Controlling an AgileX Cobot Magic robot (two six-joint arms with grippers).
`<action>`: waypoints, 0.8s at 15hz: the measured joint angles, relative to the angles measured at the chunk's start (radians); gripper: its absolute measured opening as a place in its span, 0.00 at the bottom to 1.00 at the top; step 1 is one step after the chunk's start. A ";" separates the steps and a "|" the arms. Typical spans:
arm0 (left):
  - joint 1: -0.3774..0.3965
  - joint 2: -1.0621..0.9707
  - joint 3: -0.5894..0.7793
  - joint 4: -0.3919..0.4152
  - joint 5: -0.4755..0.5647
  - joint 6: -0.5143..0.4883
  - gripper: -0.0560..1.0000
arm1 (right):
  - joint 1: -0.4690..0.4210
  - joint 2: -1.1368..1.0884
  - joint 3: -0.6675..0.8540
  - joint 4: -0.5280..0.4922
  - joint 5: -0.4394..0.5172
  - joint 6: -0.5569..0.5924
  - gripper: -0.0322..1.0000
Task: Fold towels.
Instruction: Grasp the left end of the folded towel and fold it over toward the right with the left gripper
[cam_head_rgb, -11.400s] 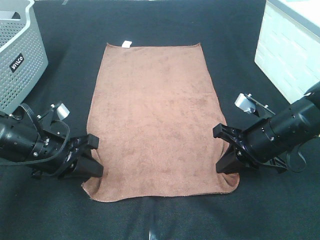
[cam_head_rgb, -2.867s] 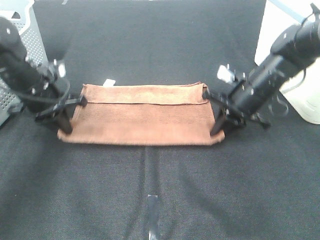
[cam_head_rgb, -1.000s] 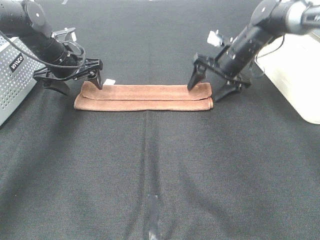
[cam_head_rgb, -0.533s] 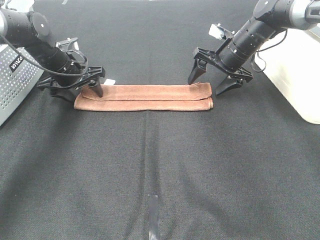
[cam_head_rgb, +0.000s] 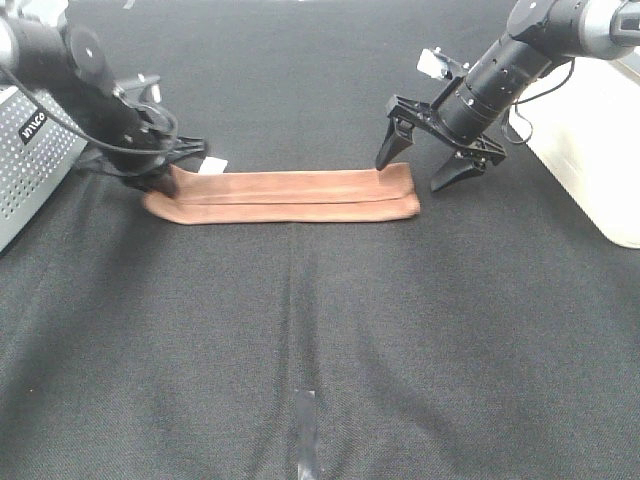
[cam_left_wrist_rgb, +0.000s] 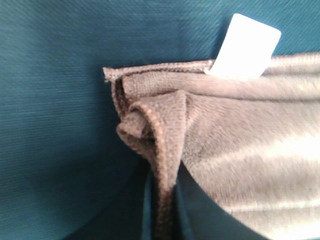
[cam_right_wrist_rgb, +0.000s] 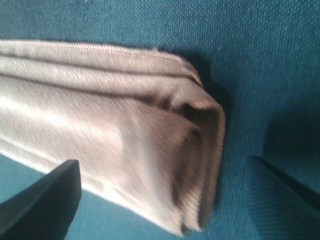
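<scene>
The reddish-brown towel (cam_head_rgb: 290, 195) lies folded into a long narrow strip across the black table, with its white tag (cam_head_rgb: 213, 164) at the far left edge. My left gripper (cam_head_rgb: 165, 180) is shut on the strip's left end. The left wrist view shows the bunched hem (cam_left_wrist_rgb: 160, 135) pinched in the left gripper (cam_left_wrist_rgb: 162, 205), with the tag (cam_left_wrist_rgb: 247, 47) beside it. My right gripper (cam_head_rgb: 415, 168) hangs open over the strip's right end, one finger on each side. In the right wrist view the layered end of the towel (cam_right_wrist_rgb: 125, 130) sits in the open right gripper (cam_right_wrist_rgb: 165, 197), untouched.
A grey perforated basket (cam_head_rgb: 30, 130) stands at the left edge, just behind the left arm. A white box (cam_head_rgb: 590, 150) stands at the right edge. A short strip of tape (cam_head_rgb: 305, 430) marks the black cloth near the front.
My left gripper has closed on the towel's left end and moved slightly left, dragging the strip with it. The right gripper has stayed open, hanging over the right end.
</scene>
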 joint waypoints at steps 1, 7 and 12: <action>0.001 -0.025 0.000 0.048 0.014 0.000 0.11 | 0.000 0.000 0.000 0.000 0.010 0.000 0.83; -0.001 -0.166 -0.025 0.033 0.097 -0.004 0.11 | 0.000 0.000 0.000 0.001 0.078 0.000 0.83; -0.076 -0.165 -0.052 -0.248 0.079 0.039 0.11 | 0.000 -0.088 0.000 -0.041 0.079 0.001 0.83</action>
